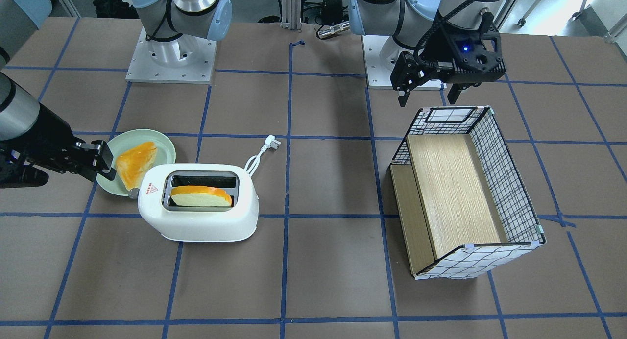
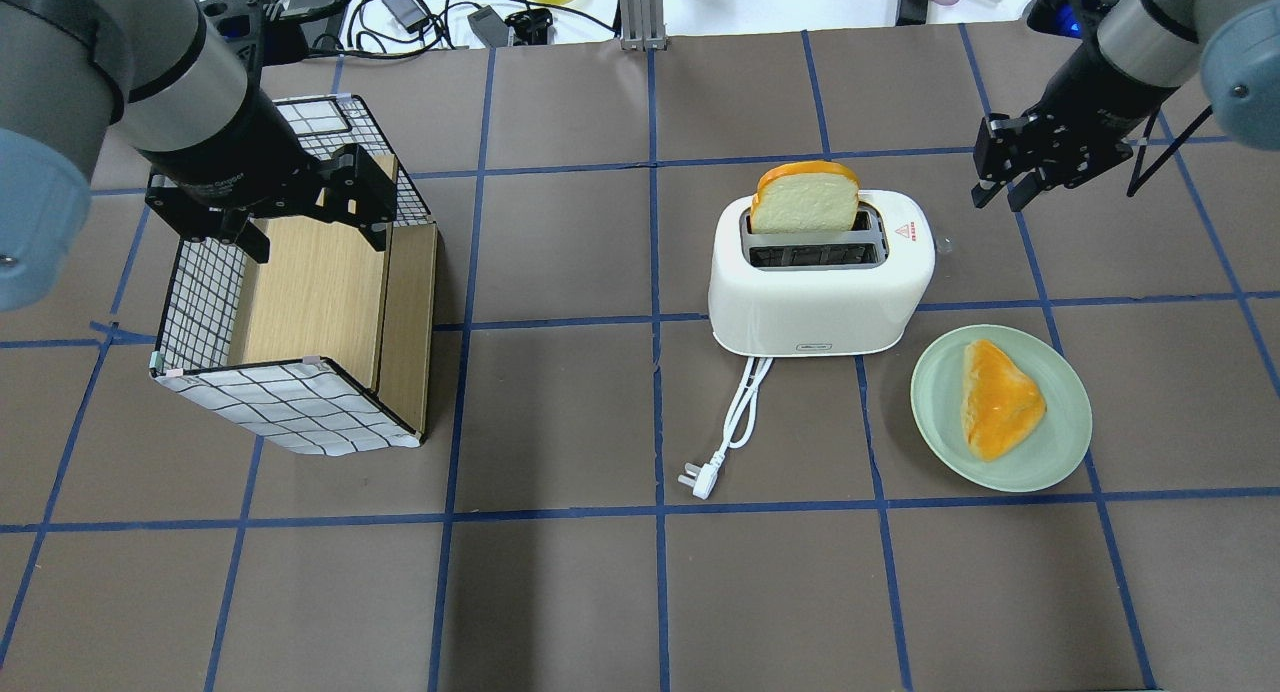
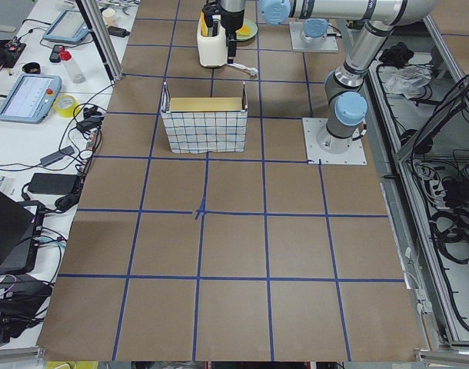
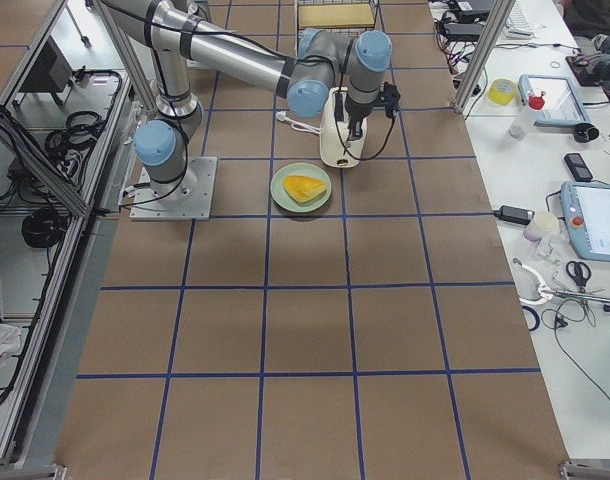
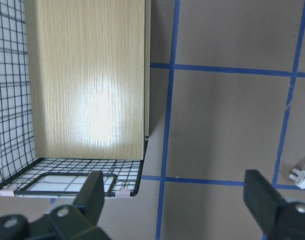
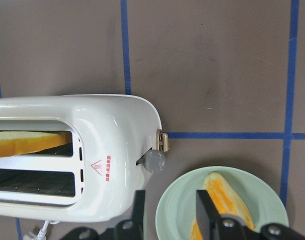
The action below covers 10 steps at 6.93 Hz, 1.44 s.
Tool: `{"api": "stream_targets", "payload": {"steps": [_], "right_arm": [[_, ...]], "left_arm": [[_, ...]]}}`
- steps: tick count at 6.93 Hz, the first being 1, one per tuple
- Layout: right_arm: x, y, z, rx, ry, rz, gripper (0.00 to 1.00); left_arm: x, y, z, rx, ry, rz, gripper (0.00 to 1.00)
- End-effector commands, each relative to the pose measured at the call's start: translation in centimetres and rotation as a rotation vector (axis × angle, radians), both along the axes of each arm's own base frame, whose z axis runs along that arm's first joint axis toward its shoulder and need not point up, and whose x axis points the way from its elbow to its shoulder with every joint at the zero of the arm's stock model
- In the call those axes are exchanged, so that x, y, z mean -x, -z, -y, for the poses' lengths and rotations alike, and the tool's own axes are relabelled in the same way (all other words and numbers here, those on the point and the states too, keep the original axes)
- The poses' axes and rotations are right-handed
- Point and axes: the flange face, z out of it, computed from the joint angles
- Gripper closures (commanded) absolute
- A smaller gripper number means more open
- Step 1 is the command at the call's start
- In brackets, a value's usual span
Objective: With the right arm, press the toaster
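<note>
The toaster (image 2: 820, 282) stands on the table (image 2: 560, 592), in the right half as seen from overhead, with one slice of bread (image 2: 805, 200) standing up high from the slot farther from the robot. Its grey lever knob (image 6: 155, 161) sticks out from the short end that faces the right arm. At this end the green plate (image 2: 1040, 462) lies near, on the robot's side, with a second bread piece (image 2: 1000, 397) on it. The white cord and plug (image 2: 700, 477) run out from the long side toward the robot. The far long side has only bare table.

The right gripper (image 6: 172, 215) hovers beside the knob end, apart from the toaster. In the wrist view the knob is just ahead of its left finger. The jaws stand narrowly apart and hold nothing.

The left gripper (image 2: 312, 234) hangs over the wire basket (image 2: 290, 402), well apart, jaws wide and holding nothing.
</note>
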Motion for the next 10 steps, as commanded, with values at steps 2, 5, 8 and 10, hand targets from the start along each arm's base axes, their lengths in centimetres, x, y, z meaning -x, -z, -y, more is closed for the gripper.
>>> {"api": "stream_targets", "payload": {"steps": [2,5,8,10], "right_arm": [[-0.1,-8.5,-1.7,0.017,-0.002,-0.15,0.0],[-10.0,-11.6,-2.2,0.045,0.078,-0.201,0.0],[-13.4,-10.5,-1.9,0.029,0.053,-0.097,0.0],[-13.4,-10.4,-1.7,0.041,-0.026,-0.092,0.0]], "left_arm": [[0.0,0.0,0.0,0.0,0.0,0.0,0.0],[0.0,0.0,0.0,0.0,0.0,0.0,0.0],[0.0,0.0,0.0,0.0,0.0,0.0,0.0],[0.0,0.0,0.0,0.0,0.0,0.0,0.0]]}}
